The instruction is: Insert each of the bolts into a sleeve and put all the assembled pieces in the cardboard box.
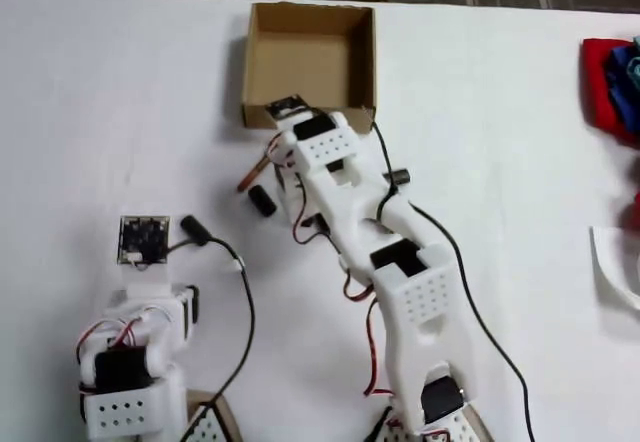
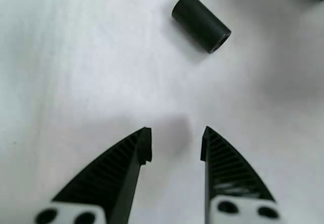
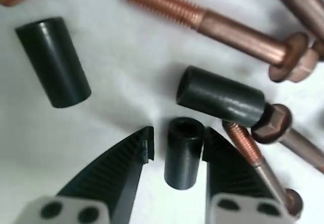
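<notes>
The cardboard box (image 1: 310, 57) stands open at the back of the white table. My right arm (image 1: 330, 152) stretches to just in front of it. My right gripper (image 3: 177, 145) is open, its fingers either side of a black sleeve (image 3: 183, 152) standing on the table. Around it lie another sleeve (image 3: 53, 62), a sleeve (image 3: 220, 96) with a hex head (image 3: 272, 122) against its end, and several copper bolts (image 3: 217, 24). My left gripper (image 2: 176, 144) is open over bare table, a black sleeve (image 2: 201, 24) a little beyond it. A loose sleeve (image 1: 262, 200) and a bolt (image 1: 255, 172) lie left of the right arm.
A further sleeve (image 1: 400, 175) lies right of the right arm. Black and red cables (image 1: 245, 302) trail across the table between the arms. Red cloth (image 1: 610, 77) and a white object (image 1: 612, 267) sit at the right edge.
</notes>
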You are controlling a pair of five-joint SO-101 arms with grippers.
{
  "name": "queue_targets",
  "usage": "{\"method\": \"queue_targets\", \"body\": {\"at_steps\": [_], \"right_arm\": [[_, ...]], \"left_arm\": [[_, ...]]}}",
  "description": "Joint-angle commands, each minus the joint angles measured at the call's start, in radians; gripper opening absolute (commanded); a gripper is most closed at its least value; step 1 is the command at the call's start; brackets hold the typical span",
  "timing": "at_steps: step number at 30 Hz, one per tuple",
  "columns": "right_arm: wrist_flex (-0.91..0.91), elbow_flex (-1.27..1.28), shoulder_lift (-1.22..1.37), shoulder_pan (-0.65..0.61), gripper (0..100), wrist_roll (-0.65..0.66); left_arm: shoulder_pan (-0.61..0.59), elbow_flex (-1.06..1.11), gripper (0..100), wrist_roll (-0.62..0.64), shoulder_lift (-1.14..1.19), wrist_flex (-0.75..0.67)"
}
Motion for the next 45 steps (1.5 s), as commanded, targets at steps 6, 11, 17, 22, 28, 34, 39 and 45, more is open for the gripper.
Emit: {"method": "queue_targets", "body": {"at_steps": [6, 11, 17, 22, 28, 34, 39, 45], "right_arm": [[0.082, -0.034, 0.045, 0.042, 16.1, 0.006], [0.110, -0.034, 0.039, 0.050, 16.6, 0.135], [0.108, -0.029, 0.042, 0.074, 16.6, 0.175], [0.079, -0.035, 0.047, 0.071, 16.3, 0.173], [0.079, -0.028, 0.065, 0.074, 0.9, 0.173], [0.088, -0.046, 0.058, 0.068, 2.2, 0.180], [0.162, -0.072, -0.136, 0.065, 2.2, 0.181], [0.305, -0.072, -0.532, 0.071, 2.2, 0.183]], "left_arm": [[-0.006, 0.021, 18, 0.006, -0.023, -0.003], [-0.006, 0.021, 18, 0.006, -0.023, -0.003], [-0.006, 0.021, 18, 0.006, -0.023, -0.003], [-0.006, 0.021, 18, 0.006, -0.023, -0.003], [-0.006, 0.021, 18, 0.006, -0.023, -0.003], [-0.006, 0.021, 18, 0.006, -0.023, -0.003], [-0.006, 0.021, 18, 0.006, -0.023, -0.003], [-0.006, 0.021, 18, 0.006, -0.023, -0.003]]}}
